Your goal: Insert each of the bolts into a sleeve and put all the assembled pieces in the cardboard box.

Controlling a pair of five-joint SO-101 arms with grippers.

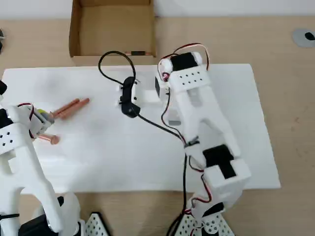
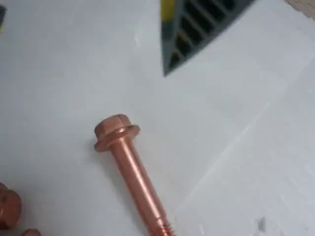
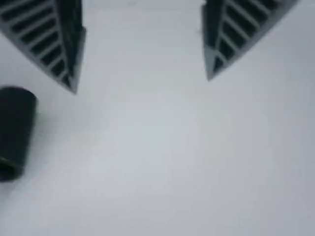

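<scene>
Two copper bolts lie side by side on the white sheet, and a third bolt lies nearer the front left. My left gripper hovers between them, open; in its wrist view one bolt lies just below a ribbed finger, with other bolt heads at the edge. My right gripper hangs over the sheet's back middle, open, with a black sleeve lying beside one finger. The cardboard box stands behind the sheet.
A black cable loops from the right gripper toward the box front and trails back along the arm. The sheet's middle and right are bare. Bare wooden table surrounds the sheet.
</scene>
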